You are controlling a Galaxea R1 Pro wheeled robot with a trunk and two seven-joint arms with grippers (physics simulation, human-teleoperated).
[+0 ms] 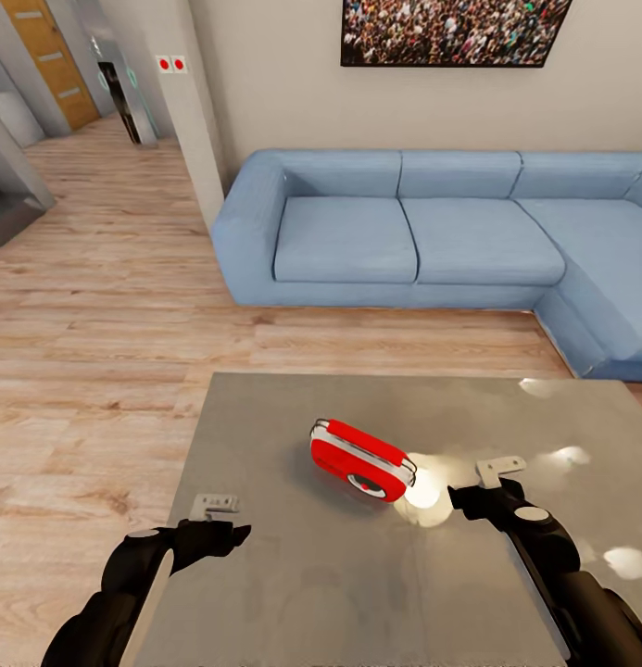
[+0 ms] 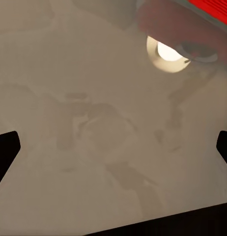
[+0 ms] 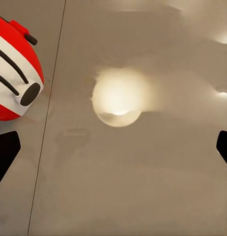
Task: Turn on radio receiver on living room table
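Note:
The red radio receiver (image 1: 362, 459), with its white trim band and round dial facing me, lies tilted near the middle of the glossy grey table (image 1: 293, 574). My left gripper (image 1: 214, 506) hovers over the table's near left part, open, well to the left of the radio. My right gripper (image 1: 501, 469) is open too, a short way right of the radio beside a bright light reflection. The left wrist view catches a red edge of the radio (image 2: 212, 7) and its reflection. In the right wrist view the radio (image 3: 13, 73) sits off to one side, outside the fingers.
A blue L-shaped sofa (image 1: 432, 232) stands behind the table under a crowd picture (image 1: 450, 28). Light wood floor (image 1: 98, 352) stretches left toward a hallway with a wooden door (image 1: 47, 56). A wall corner (image 1: 195, 120) juts out beside the sofa.

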